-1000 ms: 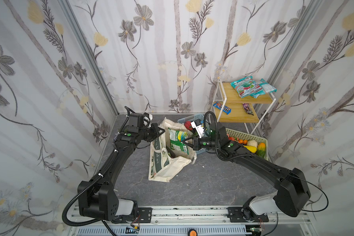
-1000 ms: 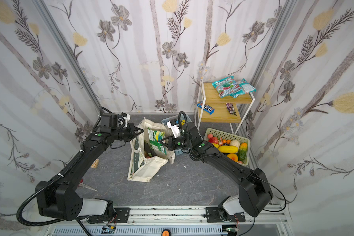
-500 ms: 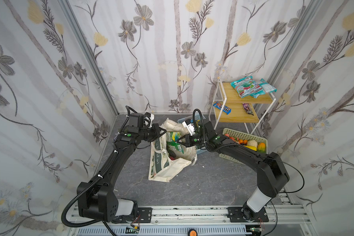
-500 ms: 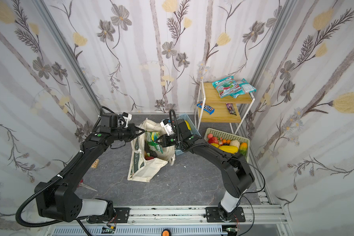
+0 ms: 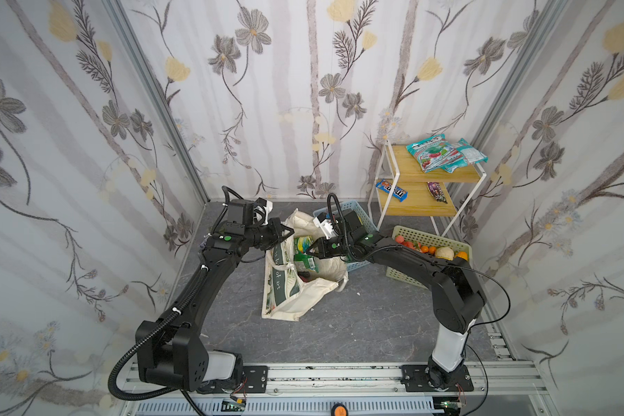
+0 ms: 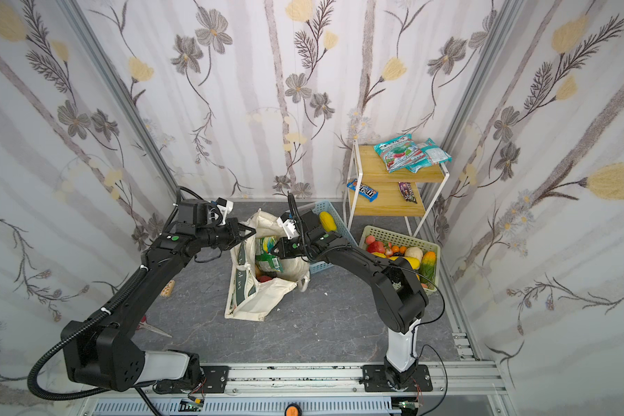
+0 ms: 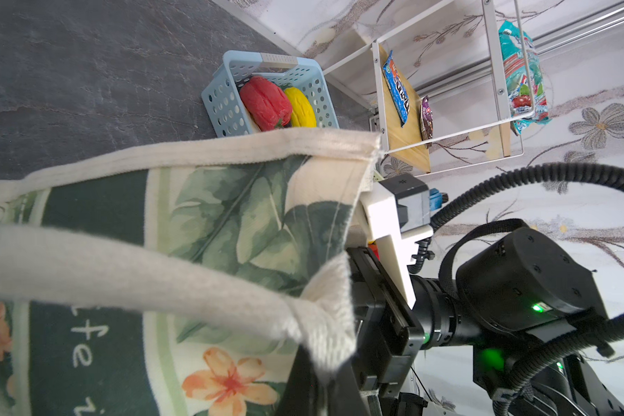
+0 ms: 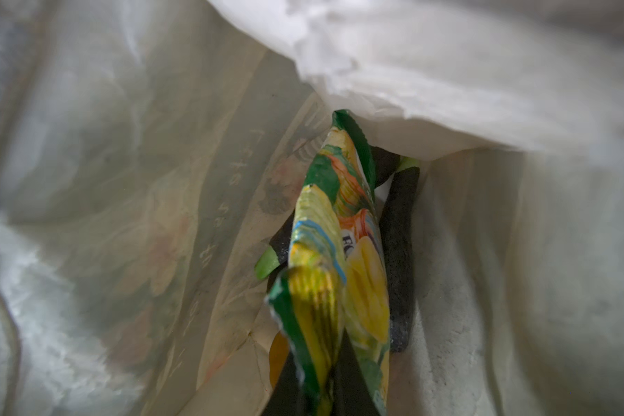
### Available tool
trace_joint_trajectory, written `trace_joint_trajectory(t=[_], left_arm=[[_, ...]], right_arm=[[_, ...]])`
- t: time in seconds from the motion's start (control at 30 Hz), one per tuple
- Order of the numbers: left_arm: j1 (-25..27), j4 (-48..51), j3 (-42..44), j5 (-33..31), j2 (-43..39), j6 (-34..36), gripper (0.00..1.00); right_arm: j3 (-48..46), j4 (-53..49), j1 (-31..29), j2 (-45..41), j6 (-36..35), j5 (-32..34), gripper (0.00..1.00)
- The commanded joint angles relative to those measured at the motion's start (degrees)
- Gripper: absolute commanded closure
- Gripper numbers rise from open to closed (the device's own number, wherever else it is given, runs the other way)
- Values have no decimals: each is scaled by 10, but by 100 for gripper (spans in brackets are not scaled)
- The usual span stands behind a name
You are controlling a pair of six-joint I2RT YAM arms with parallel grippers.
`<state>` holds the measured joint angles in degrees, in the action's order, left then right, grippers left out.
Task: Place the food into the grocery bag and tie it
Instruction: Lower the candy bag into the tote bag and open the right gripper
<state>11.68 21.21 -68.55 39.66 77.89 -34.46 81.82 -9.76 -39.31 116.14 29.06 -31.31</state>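
Note:
The cream floral grocery bag [image 5: 292, 288] [image 6: 253, 299] slumps on the grey floor with its mouth held wide. My left gripper [image 5: 285, 230] [image 6: 250, 230] is shut on the bag's cream handle [image 7: 123, 270], pinching it where it folds between the jaws [image 7: 324, 363]. From the other side my right gripper [image 5: 312, 250] [image 6: 274, 250] reaches into the mouth, starting to open on the green crinkly snack packet [image 5: 305, 252] [image 6: 267, 257]. In the right wrist view the packet [image 8: 332, 252] hangs from the gripper [image 8: 330, 363] inside the bag. Dark green food [image 8: 398, 252] lies beside it and orange food [image 8: 278, 353] below. Red food [image 6: 265, 278] shows in the bag.
A light blue basket [image 5: 355, 216] [image 7: 227, 104] behind the bag holds a red piece [image 7: 265, 102] and a yellow piece [image 7: 299, 108]. To the right stands a pale yellow basket [image 5: 404, 232] full of toy produce, then a wooden shelf [image 5: 422, 196] with snack bags. Scissors [image 6: 152, 326] lie front left.
My right gripper has lowered the snack packet deeper into the bag's mouth. The left gripper keeps hold of the handle.

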Motion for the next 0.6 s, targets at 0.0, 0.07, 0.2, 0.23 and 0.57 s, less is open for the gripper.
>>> trace_joint_trajectory(t=[0.0,0.07,0.2,0.23,0.57], left_arm=[[0,-39,2,18,-8,6,100],[0,-39,8,12,-12,6,100],[-1,-41,15,8,-18,4,100],[-2,-42,15,8,-19,4,100],[-16,-46,25,3,-28,-3,100]], right_arm=[[9,-19,0,12,1,26,87],[13,-24,0,16,0,31,86],[29,-48,0,24,-8,58,76],[32,-54,-1,24,-10,71,71],[41,-76,1,-12,-35,106,38]])
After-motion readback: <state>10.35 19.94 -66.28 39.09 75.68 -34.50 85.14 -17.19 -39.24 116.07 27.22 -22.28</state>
